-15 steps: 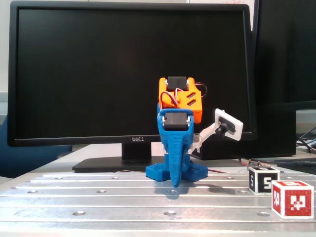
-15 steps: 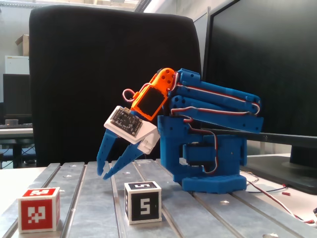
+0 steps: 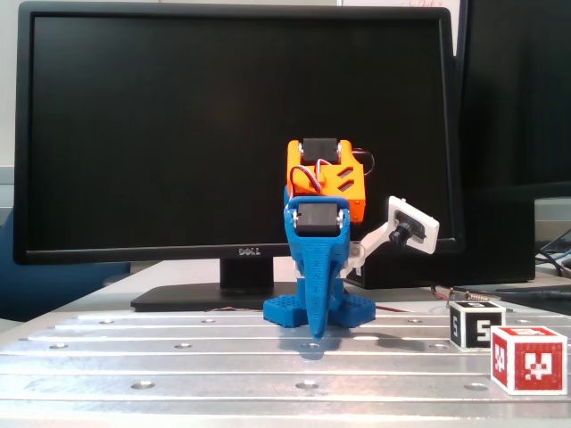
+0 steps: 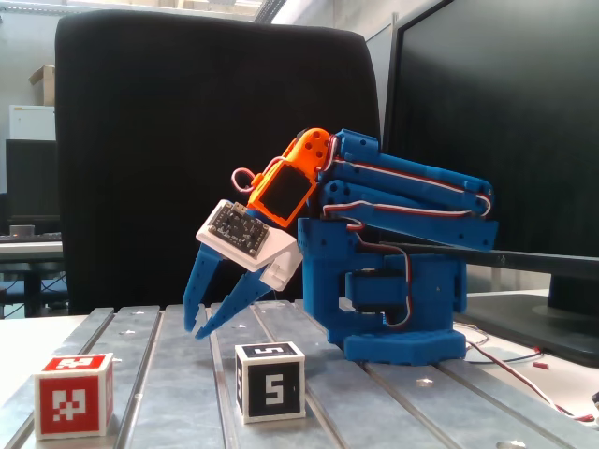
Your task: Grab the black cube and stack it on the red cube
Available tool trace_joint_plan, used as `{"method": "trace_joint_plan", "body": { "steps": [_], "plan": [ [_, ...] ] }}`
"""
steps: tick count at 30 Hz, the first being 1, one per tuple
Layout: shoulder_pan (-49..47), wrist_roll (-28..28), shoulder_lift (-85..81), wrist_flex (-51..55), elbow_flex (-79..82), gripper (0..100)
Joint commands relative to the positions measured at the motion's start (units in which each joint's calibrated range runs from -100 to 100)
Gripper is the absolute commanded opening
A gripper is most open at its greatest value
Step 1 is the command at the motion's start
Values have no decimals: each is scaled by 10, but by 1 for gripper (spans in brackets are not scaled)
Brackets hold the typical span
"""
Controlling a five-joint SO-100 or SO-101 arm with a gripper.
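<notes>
Metal table (image 4: 168,374): black cube (image 4: 270,381) below, beside empty end effector (image 4: 197,329).

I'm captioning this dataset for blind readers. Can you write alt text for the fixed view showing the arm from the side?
A blue and orange robot arm sits folded on a slotted metal table, its pincer hanging empty just above the surface. In front stand the black cube marked "5" and, further left, the red cube, apart.

In a fixed view, the numbered cube (image 4: 270,381) sits right of the marker cube (image 4: 74,394) (apart), before the arm base (image 4: 398,309).
</notes>
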Motion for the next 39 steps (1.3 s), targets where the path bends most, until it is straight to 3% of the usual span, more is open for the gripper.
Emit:
{"method": "trace_joint_plan", "body": {
  "steps": [1,26,32,39],
  "plan": [
    [-3,1,-3,2,0,2],
    [-4,9,8,-27,-58,2],
    [0,28,174,-41,-167,2],
    [-7,0,405,-25,-344,2]
  ]
}}
